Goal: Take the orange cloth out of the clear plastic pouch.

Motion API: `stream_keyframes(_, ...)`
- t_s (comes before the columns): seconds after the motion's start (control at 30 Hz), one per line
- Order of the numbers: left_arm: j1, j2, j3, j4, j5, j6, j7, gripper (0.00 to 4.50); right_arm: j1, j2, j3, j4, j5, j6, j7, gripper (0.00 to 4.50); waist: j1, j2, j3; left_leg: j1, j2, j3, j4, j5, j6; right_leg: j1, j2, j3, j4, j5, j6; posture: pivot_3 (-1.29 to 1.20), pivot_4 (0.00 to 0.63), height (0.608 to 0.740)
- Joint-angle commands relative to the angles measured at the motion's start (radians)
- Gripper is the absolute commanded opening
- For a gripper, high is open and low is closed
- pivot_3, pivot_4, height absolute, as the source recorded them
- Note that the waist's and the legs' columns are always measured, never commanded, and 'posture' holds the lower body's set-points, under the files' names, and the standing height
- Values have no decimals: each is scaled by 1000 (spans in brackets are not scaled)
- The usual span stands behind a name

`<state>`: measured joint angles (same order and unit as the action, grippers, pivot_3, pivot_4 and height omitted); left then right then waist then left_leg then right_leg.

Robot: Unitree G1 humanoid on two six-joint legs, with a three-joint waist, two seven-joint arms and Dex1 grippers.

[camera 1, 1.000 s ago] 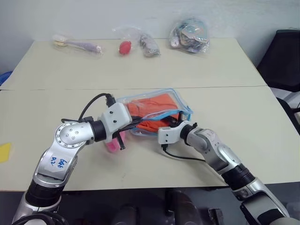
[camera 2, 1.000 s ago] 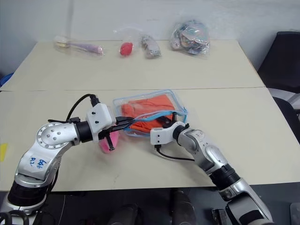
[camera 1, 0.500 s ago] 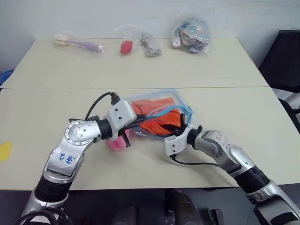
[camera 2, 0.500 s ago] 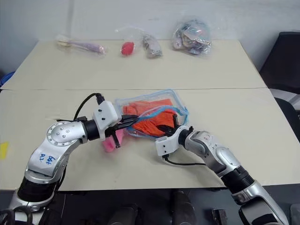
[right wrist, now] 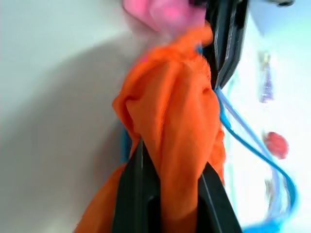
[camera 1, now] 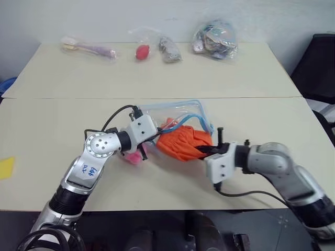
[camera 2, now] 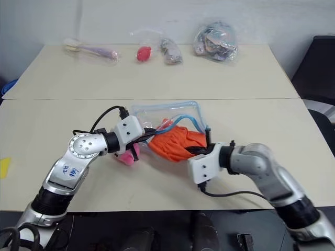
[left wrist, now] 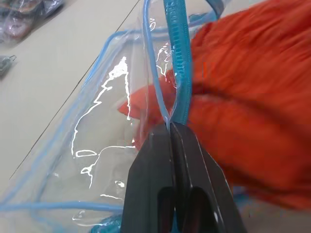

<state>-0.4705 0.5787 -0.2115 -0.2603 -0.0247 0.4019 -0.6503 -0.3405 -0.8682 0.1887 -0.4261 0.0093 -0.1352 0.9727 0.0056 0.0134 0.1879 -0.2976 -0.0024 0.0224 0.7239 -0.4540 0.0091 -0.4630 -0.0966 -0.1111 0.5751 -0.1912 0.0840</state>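
Orange cloth (camera 1: 183,144) is gripped by the right pincer (camera 1: 205,152) at frame centre.
The clear plastic pouch (camera 1: 178,111) edging is clamped by the left pincer (left wrist: 171,127) above the bench (camera 1: 157,73).

R gripper (camera 2: 201,150) – orange cloth (camera 2: 175,144) pinched.

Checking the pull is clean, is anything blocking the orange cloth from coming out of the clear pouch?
Nothing visible. The orange cloth is mostly outside the clear plastic pouch, pinched in the right claw; the left claw clamps the pouch's blue edging.

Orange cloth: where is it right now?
The bright orange soft cloth hangs mid-table, mostly out of the clear blue-edged plastic pouch, pinched by the right gripper.
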Motion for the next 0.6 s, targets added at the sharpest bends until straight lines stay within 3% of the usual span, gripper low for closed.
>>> stream_keyframes(0.03, -10, 13, 5, 3, 24, -45, -14, 0, -2, -76, -151, -119, 231, 142, 80, 32, 1, 0, 0, 0, 0, 0, 0, 0, 0, 0, 0, 0, 0, 0, 0, 0, 150, 740)
stream_keyframes(0.13, 6, 22, 16, 4, 12, -77, -39, 0, -6, -182, -320, -88, 360, 258, 149, 32, 7, 0, 0, 0, 0, 0, 0, 0, 0, 0, 0, 0, 0, 0, 0, 0, 150, 740)
stream_keyframes(0.27, 28, 47, 39, -3, -9, -97, -77, 0, -19, -259, -438, 27, 387, 298, 190, 32, 16, 0, 0, 0, 0, 2, 0, 0, 1, 0, 0, 1, 0, 0, 0, 0, 150, 740)
stream_keyframes(0.37, 43, 71, 82, 7, -39, -120, -109, 640, -14, -323, -526, 214, 332, 256, 217, 0, 18, 0, 0, 0, 0, 3, 0, -1, 1, 1, -1, 2, 0, 0, 0, 0, 150, 740)
stream_keyframes(0.43, 49, 92, 98, 11, -47, -152, -134, 1327, 10, -344, -551, 332, 258, 182, 192, 0, 21, 0, 0, 0, -1, 4, 0, -1, 2, 1, -1, 3, 0, 0, 1, 0, 150, 740)
stream_keyframes(0.6, 72, 123, 121, -2, -92, -206, -207, 2938, 116, -292, -559, 475, 143, 31, 106, 0, 18, 0, 0, -1, -1, 5, -2, 0, 2, 1, -1, 3, 0, 1, 1, 0, 150, 740)
